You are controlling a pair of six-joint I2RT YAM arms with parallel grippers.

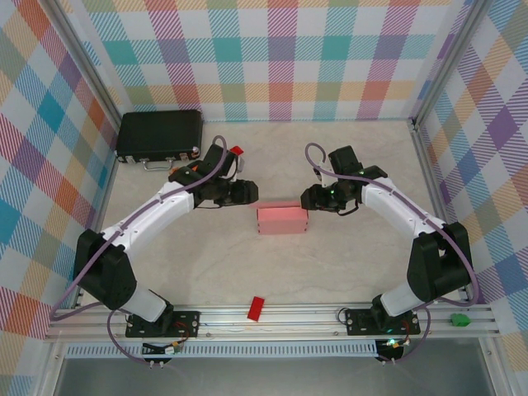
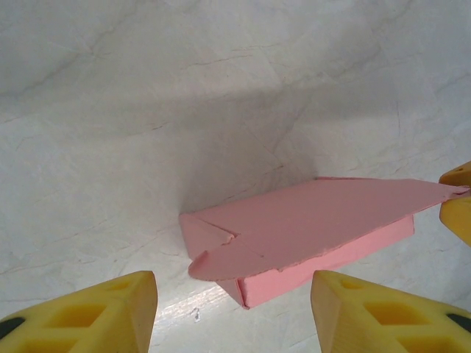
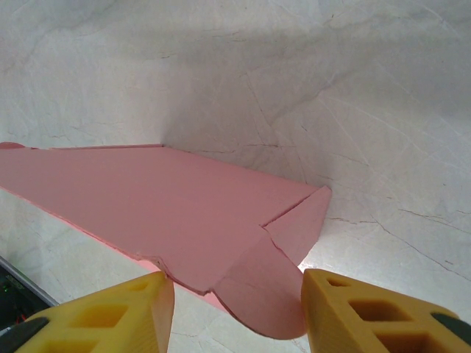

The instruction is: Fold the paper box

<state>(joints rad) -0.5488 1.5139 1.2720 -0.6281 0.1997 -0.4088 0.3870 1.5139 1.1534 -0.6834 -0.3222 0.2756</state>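
The paper box [image 1: 282,219] lies mid-table as a flat pink rectangular box. My left gripper [image 1: 249,193] hovers just off its left end and my right gripper [image 1: 306,198] just off its right end. In the left wrist view the paper box [image 2: 309,228] shows a rounded tab folded over its near end. The left gripper [image 2: 232,312] is open, its yellow fingers [image 2: 110,312] straddling the near corner without touching it. In the right wrist view the paper box [image 3: 147,206] has a rounded flap [image 3: 268,294] sticking out between the fingers of the open right gripper [image 3: 235,312].
A black case [image 1: 159,134] sits at the back left with a small red block [image 1: 237,151] beside it. Another red block [image 1: 256,308] lies on the front rail. Plaid walls close in the left, back and right sides of the marble table [image 1: 346,272].
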